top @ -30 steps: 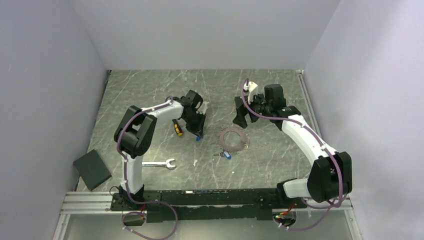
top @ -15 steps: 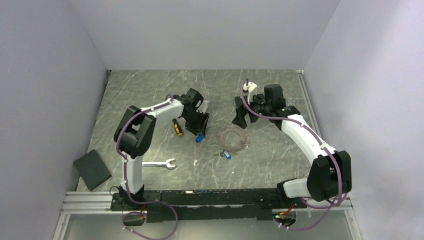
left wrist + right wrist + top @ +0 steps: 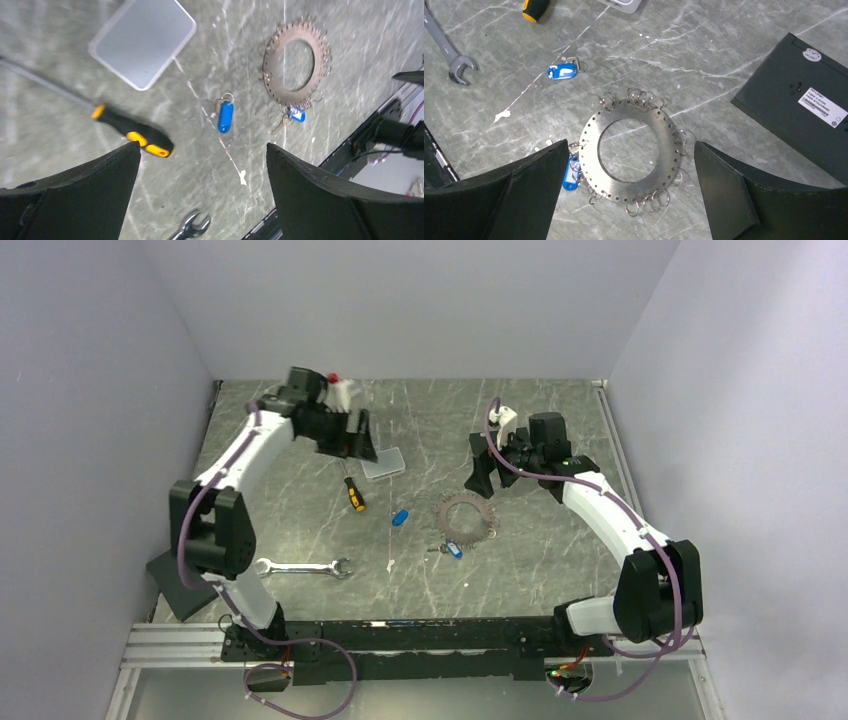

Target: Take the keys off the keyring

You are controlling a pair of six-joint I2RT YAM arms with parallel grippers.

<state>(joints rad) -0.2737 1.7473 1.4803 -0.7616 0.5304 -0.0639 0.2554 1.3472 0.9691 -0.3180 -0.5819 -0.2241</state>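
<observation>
1. Across the tabletop [image 3: 520,570], the left arm had swung a little way toward the back within the last second. A grey tile [image 3: 383,463] showed where it had been. The right arm had not moved.
2. The right pincer [image 3: 483,475] hung released and empty just above the ring [image 3: 631,150], which lay flat beneath it. It was the nearer one, I judged. The left pincer [image 3: 352,438], also released and empty, was well apart.
3. One key [image 3: 570,175] hung from the ring's near-left rim, its blue head pointing outward.
4. The loose key [image 3: 399,517] lay between ring and screwdriver [image 3: 354,495].
</observation>
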